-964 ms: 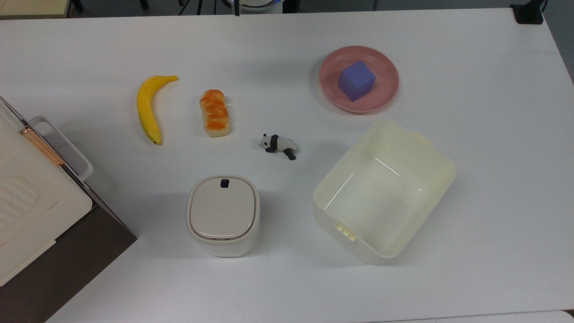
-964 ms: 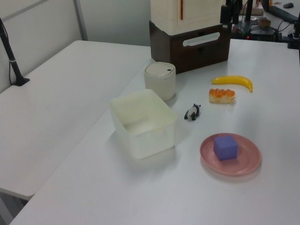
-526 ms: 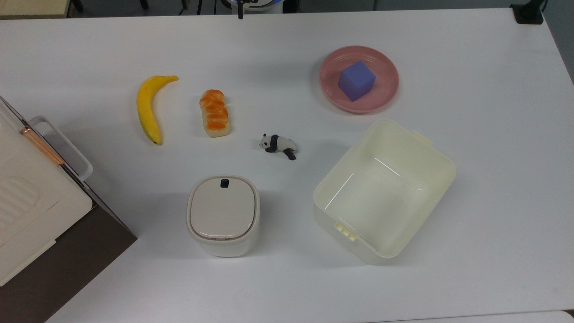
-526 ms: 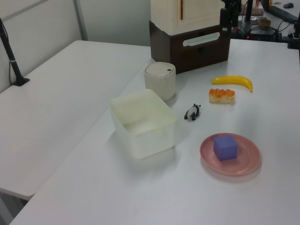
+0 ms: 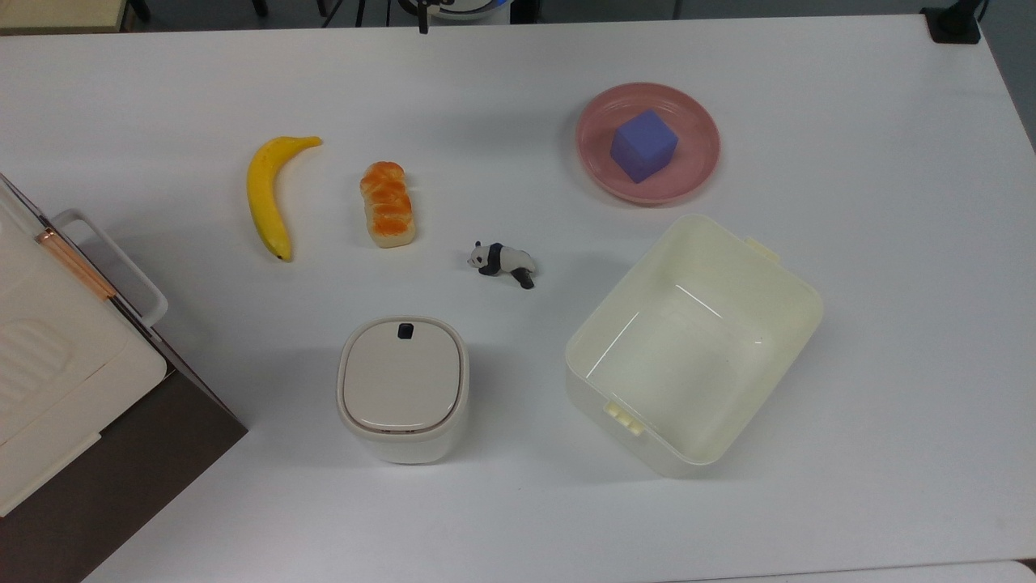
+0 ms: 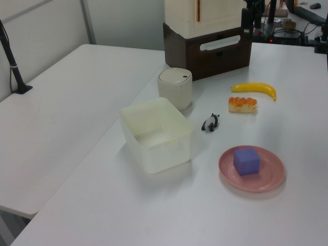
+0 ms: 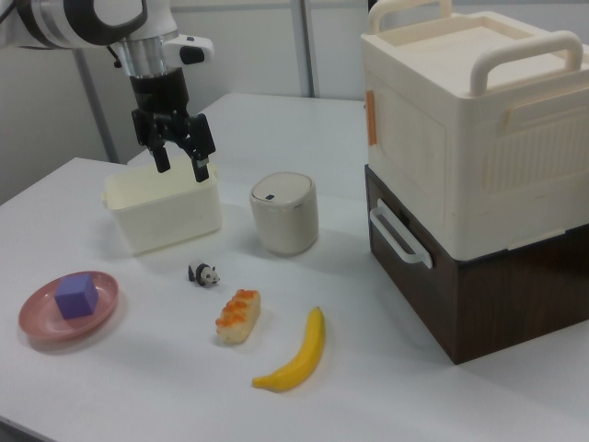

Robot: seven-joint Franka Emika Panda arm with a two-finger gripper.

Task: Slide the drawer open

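Nothing on the desk point(image 5: 518, 502) shifted since a second ago, drawer point(image 7: 488, 285) shut, dark brown front with white loop handle point(image 7: 398, 238), under the cream appliance point(image 7: 469, 120) at the right view's right, hand point(image 7: 181, 168) fingers apart, empty, high up by the table's edge at the top view's top.

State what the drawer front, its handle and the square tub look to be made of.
Drawer: dark brown wood or wood-look board, matte, faint grain. Handle: white loop bar, likely plastic, smooth with a soft sheen. Tub: cream plastic, slightly see-through, with glossy glints on its inner walls.
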